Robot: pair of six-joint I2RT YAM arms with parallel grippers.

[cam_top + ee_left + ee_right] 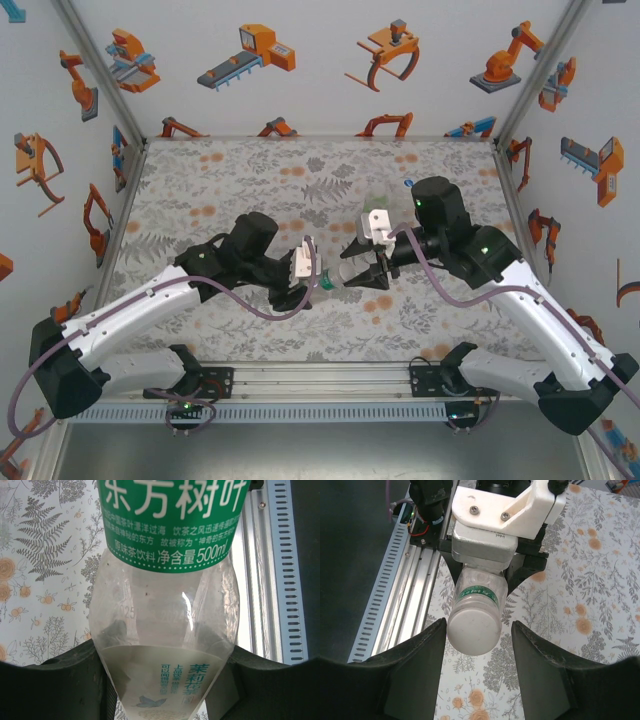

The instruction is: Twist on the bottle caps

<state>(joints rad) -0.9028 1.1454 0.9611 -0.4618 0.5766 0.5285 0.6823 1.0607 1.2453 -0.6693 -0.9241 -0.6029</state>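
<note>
Whitish-clear bottle (pixel 160 630) with green-and-white label (pixel 172 525), grey fern-and-orange-blossom table (pixel 250 170), white walls (pixel 320 100) with orange robot prints (pixel 250 52)

Top camera, high at the near edge, looks down over the whole table (pixel 200 190). Both wrist cameras, very close, face one labelled bottle (pixel 160 630) from left and right.

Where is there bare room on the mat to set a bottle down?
Free: far-left floral mat between back wall and left arm; near strip before the metal rail. Crowded: centre, where the left tool holds the whitish-clear green-labelled plastic bottle inside the open right tool.
</note>
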